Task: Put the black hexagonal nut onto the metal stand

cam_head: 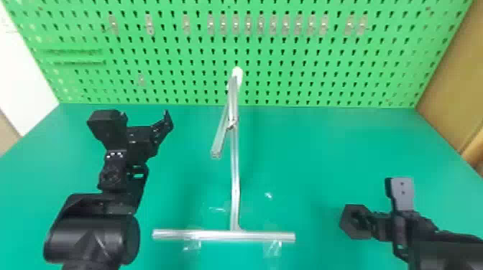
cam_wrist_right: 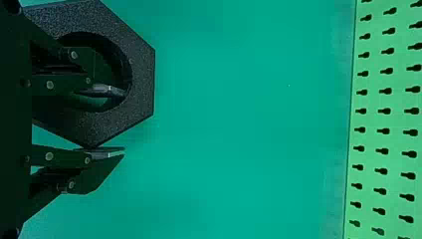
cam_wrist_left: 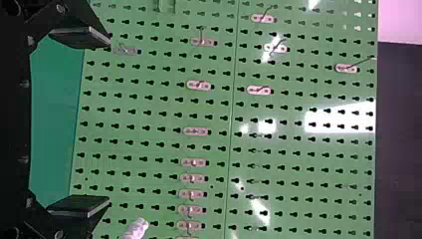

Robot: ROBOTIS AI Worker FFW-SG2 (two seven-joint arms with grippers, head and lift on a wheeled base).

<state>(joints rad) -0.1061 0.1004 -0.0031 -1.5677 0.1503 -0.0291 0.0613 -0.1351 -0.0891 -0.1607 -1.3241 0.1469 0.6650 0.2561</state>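
L gripper (cam_head: pixel 145 116) hangs wide L of metal stand (cam_head: pixel 235 186), R gripper (cam_head: pixel 363 221) pinching blk hex nut (cam_head: pixel 346 227) by rim.

Metal stand (cam_head: pixel 235 179): silver-grey, white upper end. Behind the stand: pegboard (cam_head: pixel 302 77), light green, patterned with rows of dark keyhole slots. Beneath the stand: bench (cam_head: pixel 323 150), teal green. Right of the stand: black hexagonal nut (cam_wrist_right: pixel 137 64), finely speckled.

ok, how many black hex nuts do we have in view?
1. The black hexagonal nut is in the right gripper, one finger through its hole, right of the metal stand. Others could be hidden.
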